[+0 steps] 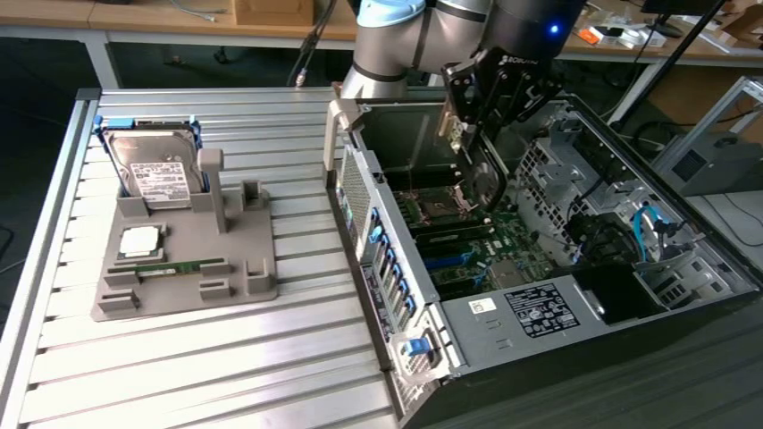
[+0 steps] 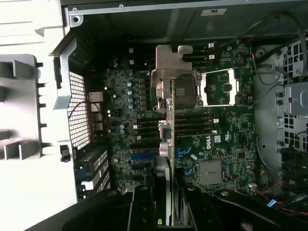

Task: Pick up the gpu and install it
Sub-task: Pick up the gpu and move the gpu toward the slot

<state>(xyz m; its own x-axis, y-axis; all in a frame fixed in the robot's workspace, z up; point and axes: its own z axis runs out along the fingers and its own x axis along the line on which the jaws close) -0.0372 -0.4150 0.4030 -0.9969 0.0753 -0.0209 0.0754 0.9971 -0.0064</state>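
My gripper (image 1: pixel 483 107) hangs over the open computer case (image 1: pixel 394 268), shut on the gpu (image 1: pixel 476 172). The card is held upright on edge, above the motherboard (image 1: pixel 501 255) and not touching it. In the wrist view the gpu (image 2: pixel 166 94) is seen edge-on, running away from the fingers (image 2: pixel 143 207), with its silver metal bracket at the far end. It hovers over the CPU socket (image 2: pixel 219 86) and the rows of memory slots. My gripper (image 2: pixel 168 204) has the card's near end between its dark jaws.
A grey holder tray (image 1: pixel 245 277) on the slatted table at the exterior view's left carries a hard drive (image 1: pixel 149 170), a processor (image 1: pixel 141 239) and a green memory stick (image 1: pixel 179 265). Blue expansion slots (image 2: pixel 142 156) lie near the case's rear wall. Drive cage and cables (image 1: pixel 649 228) crowd the case's far side.
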